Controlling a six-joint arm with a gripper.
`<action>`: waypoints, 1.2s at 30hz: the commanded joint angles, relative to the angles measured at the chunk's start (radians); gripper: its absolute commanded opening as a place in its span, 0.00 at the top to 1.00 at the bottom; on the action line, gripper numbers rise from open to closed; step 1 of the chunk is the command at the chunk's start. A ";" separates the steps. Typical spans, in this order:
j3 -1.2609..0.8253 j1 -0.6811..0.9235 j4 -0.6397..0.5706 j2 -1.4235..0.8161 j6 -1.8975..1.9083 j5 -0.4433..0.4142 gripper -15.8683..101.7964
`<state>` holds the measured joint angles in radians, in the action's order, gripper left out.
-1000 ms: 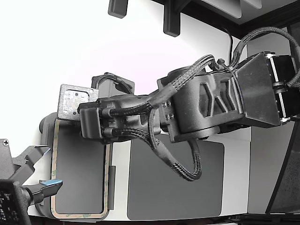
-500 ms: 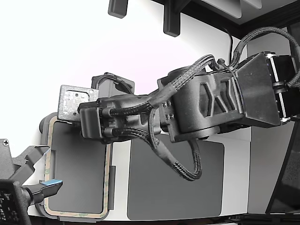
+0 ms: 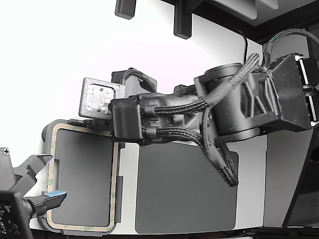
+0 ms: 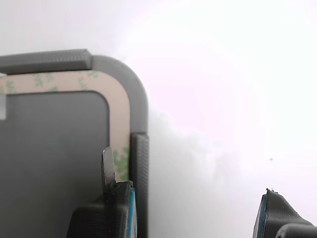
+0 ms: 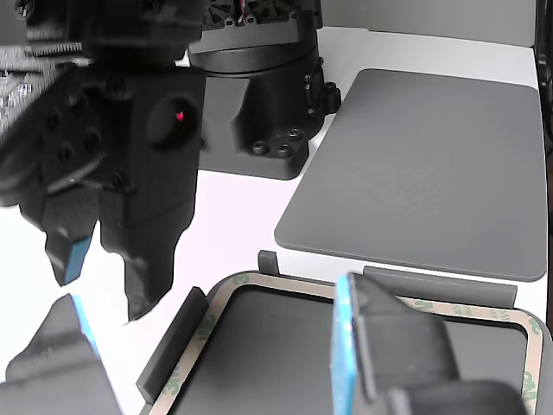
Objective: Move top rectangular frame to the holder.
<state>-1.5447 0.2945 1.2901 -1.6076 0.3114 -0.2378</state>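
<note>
Tan frame flat on the grey tabbed holder, dark mat just beyond, blue-padded end effector above.

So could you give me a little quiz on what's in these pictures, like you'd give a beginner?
1. True or false: the tan frame lies flat on the light grey holder.
2. What lies beside the holder, on the exterior view's right?
A. a dark grey mat
B. a red bowl
C. a pile of screws
3. Fill in: in the wrist view, the tool has its jaws wide ____, with nothing between them.

Key: 1 true; 2 A; 3 open.
</note>
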 commanded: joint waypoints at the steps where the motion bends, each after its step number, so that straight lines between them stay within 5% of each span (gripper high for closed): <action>1: -0.032 -0.015 -0.041 -0.117 0.011 -0.017 0.02; 7: -0.224 -0.051 -0.212 -0.387 -0.012 -0.083 0.01; 11: -0.449 -0.149 -0.373 -0.618 0.003 -0.071 0.01; 16: -0.640 -0.244 -0.426 -0.828 -0.046 -0.003 0.01; 31: -0.980 -0.285 -0.319 -1.333 -0.183 0.087 0.01; 36: -1.045 -0.284 -0.319 -1.347 -0.190 0.106 0.01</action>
<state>-2.5940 0.0199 0.9756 -2.9314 0.1227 -0.1350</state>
